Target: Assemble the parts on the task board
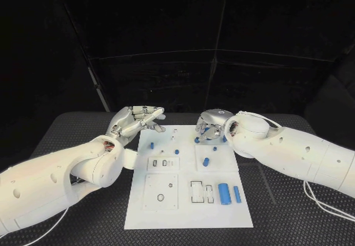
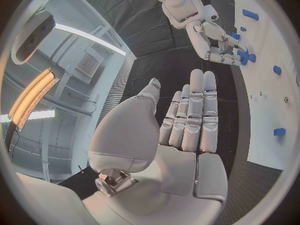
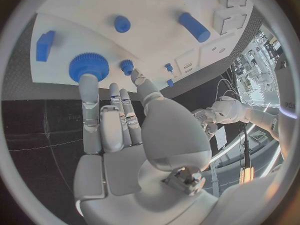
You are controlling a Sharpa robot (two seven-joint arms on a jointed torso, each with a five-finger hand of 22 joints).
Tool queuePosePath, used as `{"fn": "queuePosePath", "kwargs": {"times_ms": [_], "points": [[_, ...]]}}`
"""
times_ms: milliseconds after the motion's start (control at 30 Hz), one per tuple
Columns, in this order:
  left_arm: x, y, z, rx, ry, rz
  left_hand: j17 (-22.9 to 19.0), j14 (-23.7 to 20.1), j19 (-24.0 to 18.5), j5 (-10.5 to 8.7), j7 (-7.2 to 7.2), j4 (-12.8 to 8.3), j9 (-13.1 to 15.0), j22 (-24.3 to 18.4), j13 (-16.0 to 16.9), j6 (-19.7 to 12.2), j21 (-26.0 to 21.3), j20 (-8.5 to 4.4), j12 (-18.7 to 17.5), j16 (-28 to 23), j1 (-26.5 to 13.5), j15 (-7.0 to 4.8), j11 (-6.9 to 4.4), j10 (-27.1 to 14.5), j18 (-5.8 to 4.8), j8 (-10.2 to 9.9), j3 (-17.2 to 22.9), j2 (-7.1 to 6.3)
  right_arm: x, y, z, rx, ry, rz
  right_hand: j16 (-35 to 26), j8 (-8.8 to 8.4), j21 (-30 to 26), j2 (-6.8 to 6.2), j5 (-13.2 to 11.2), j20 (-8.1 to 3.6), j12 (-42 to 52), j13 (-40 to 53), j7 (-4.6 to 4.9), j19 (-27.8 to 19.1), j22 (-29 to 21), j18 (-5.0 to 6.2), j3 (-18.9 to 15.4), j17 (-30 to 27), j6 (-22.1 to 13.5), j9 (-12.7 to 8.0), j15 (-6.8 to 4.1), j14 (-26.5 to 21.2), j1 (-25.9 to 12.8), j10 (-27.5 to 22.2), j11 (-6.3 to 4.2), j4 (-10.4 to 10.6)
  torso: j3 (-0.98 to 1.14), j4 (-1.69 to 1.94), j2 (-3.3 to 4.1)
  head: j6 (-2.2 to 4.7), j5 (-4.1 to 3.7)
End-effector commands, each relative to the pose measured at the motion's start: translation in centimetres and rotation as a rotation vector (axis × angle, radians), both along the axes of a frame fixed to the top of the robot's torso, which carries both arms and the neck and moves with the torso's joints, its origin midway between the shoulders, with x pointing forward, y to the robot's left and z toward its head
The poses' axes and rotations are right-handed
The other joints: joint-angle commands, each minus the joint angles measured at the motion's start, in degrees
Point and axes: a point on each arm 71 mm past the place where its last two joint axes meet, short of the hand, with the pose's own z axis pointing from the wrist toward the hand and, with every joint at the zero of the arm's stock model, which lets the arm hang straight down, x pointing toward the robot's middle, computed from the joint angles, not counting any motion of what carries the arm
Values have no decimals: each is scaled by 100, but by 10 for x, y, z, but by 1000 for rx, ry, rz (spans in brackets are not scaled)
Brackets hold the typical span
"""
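Note:
The white task board (image 1: 189, 215) lies in the middle of the black table, and its far end shows in the right wrist view (image 3: 156, 45). My right hand (image 1: 213, 125) hovers over the board's far right corner with one finger folded in and the others stretched out. One fingertip touches a large blue gear (image 3: 89, 66) standing on the board. A smaller blue gear (image 3: 127, 65) sits just beyond the thumb tip. The left wrist view shows the right hand (image 2: 212, 40) at that gear (image 2: 245, 57). My left hand (image 1: 137, 120) is raised beside the board's far left corner, fingers straight, holding nothing (image 2: 187, 120).
Loose blue parts lie on the board: a thick cylinder (image 1: 223, 193) and a thin one (image 1: 237, 194) near the front right, a short peg (image 1: 205, 162) mid-board, small pieces (image 1: 151, 145) further back. A blue block (image 3: 45, 45) and a cylinder (image 3: 194, 26) lie near the gear.

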Motion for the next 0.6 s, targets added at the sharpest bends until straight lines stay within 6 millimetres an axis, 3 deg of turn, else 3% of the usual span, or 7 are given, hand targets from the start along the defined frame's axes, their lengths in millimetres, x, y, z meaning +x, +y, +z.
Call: {"fn": "queuePosePath", "kwargs": {"times_ms": [33,300,600], "points": [[0,-1,1,0,-5,-16,9,-47,-34,2,33,4,-10,-2,-6,5,-8,-2,-23,6,-3,8,34,12,38,-27,-34,55,0,2,-1,-22,16,14,54,-6,55,2,-6,3,30,-10,8,21,40,-73,48,29,-10,1,37,299,63,-36,16,-10,-1,4,20,-14,12],[0,0,1,2,-3,-14,23,-62,-44,2,38,6,-11,-3,-8,-2,-13,2,-28,4,-9,12,38,7,38,-35,-44,61,1,7,-4,-28,47,32,143,3,232,116,-16,-4,95,-16,0,30,226,-89,241,124,36,2,22,295,134,100,-5,-45,-3,1,49,4,23],[0,0,1,2,-2,-14,26,-65,-46,2,39,6,-11,-3,-9,-4,-14,3,-30,5,-10,12,39,5,38,-37,-46,62,4,11,-8,-36,68,40,197,8,338,163,-46,-2,104,-26,16,6,320,-97,430,177,108,2,24,289,109,199,-7,-68,-6,5,69,-35,30]]}}
